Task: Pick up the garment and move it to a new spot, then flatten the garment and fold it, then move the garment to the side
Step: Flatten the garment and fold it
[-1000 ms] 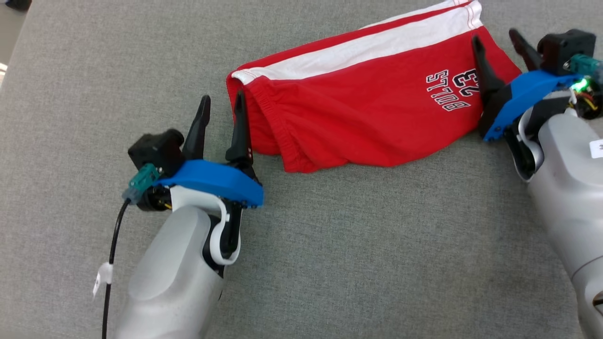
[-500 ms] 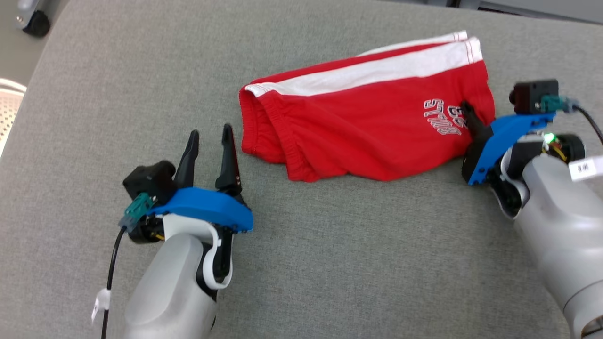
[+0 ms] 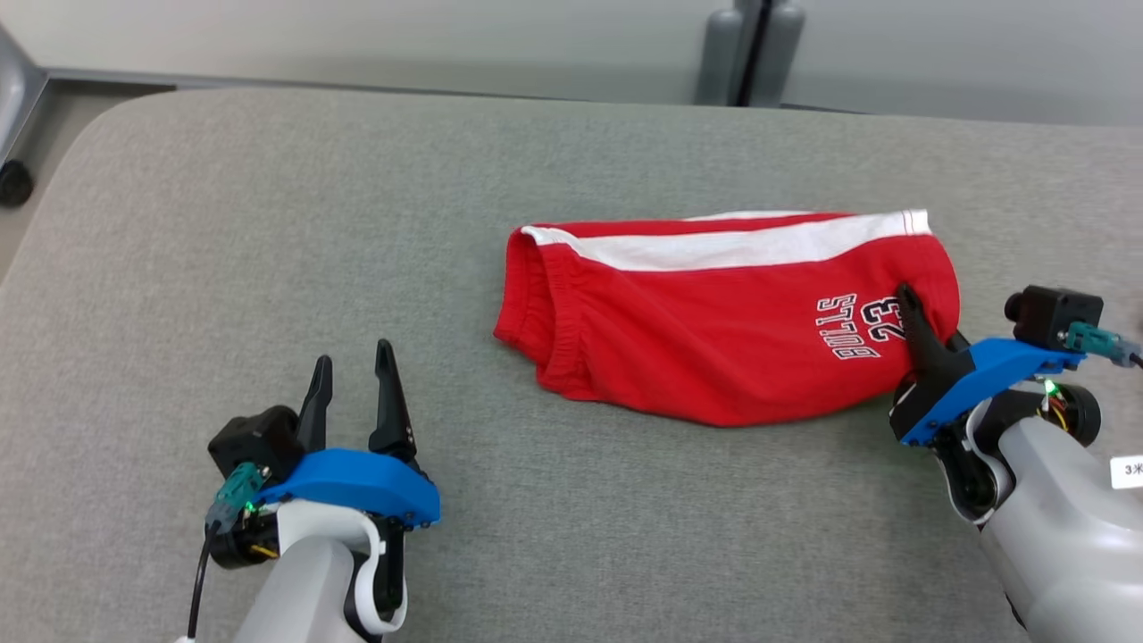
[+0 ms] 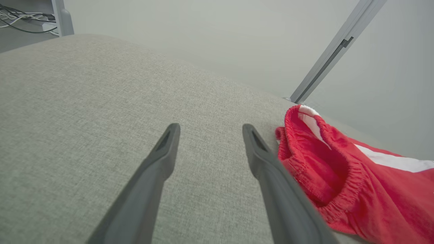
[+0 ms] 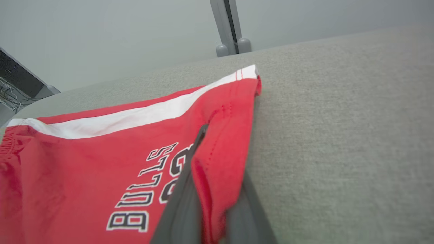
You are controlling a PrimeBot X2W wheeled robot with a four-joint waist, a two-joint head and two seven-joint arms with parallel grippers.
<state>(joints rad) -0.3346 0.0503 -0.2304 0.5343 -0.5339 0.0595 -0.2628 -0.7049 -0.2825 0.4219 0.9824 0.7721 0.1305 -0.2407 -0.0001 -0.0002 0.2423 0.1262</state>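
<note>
Pinches the leg hem of the garment [image 3: 714,339] with the right jaws; holds the left jaws spread and empty.

Grips with the right jaws pressed together on a fold of red cloth, just beside the "BULLS 23" print, with the fold caught between the two dark fingers [image 5: 183,206] in the right wrist view. Hovers with the left jaws wide apart over bare grey table [image 3: 268,223] toward the near left corner, not touching the elastic waistband and a little apart from it. Has the garment lying on the right half of the table, folded along its length: waistband end toward the middle, hem end toward the right edge, white stripe along the side that faces the far edge. Cannot tell if the pinched hem is raised off the table. Beyond the far edge, a grey post [image 3: 755,54] before a pale wall.
</note>
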